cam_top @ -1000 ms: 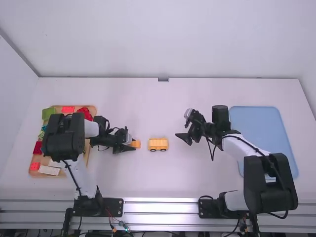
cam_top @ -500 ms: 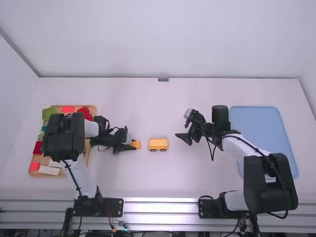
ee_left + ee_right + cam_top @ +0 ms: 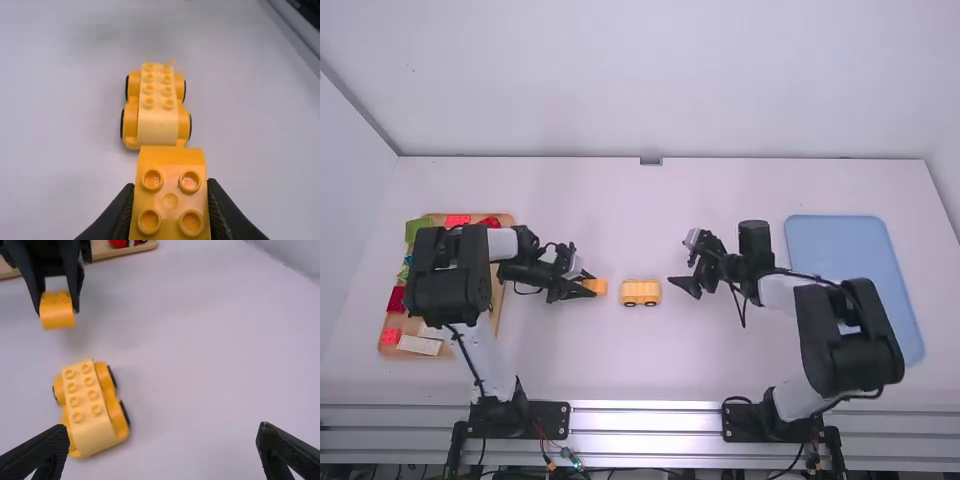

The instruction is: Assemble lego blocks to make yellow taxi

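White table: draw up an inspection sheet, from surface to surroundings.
Surface: white table; spills, nothing seen.
Job's things: wheeled base standing on the table; block held beside it, not touching.
Clutter: tan tray with assorted blocks; blue tray.
Claws: left claw shut on the block; right claw open.
Cables: black, along the left arm and right arm.
Surroundings: white walls.

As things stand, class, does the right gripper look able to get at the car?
Probably yes: the right gripper is open beside the car, nothing between them; the left gripper holds its block on the opposite side.
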